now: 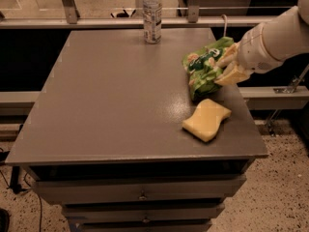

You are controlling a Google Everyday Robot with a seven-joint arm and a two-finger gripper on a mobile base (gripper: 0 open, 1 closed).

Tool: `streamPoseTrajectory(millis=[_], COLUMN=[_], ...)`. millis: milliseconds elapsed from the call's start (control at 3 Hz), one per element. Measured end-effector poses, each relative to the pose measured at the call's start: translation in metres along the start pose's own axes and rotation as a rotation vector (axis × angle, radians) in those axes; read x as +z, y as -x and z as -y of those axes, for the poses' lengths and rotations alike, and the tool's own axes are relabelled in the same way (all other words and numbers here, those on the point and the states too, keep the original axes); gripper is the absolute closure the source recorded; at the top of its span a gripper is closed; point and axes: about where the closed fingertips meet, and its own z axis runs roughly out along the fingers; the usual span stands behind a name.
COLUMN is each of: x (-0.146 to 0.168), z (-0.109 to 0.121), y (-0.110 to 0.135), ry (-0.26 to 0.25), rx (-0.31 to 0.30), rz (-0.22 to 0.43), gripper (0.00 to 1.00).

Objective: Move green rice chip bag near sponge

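The green rice chip bag [204, 69] is crinkled bright green with chip pictures. It hangs at the right side of the grey table [111, 95], just above and behind the sponge. My gripper [226, 66] comes in from the right on a white arm and is opening at the bag's right side with its cream-yellow fingers [231, 75]. The sponge [207, 119] is a pale yellow block with wavy sides, lying near the table's front right corner. The bag's lower edge is close to the sponge's far edge; I cannot tell whether they touch.
A clear plastic water bottle [152, 14] stands upright at the table's far edge, middle. The table's right edge runs just right of the sponge. Drawers [142, 195] sit below the front edge. A rail runs behind the table.
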Motion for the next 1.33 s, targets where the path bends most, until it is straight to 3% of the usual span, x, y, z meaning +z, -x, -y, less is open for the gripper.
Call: streamPoseTrajectory(millis=[1000, 1333], x=[-0.0028, -0.0034], z=[-0.0043, -0.0063], y=[-0.0160, -0.0150], ry=[0.074, 0.091], rx=[-0.031, -0.046], rz=[-0.063, -0.075], gripper=[0.15, 0.00])
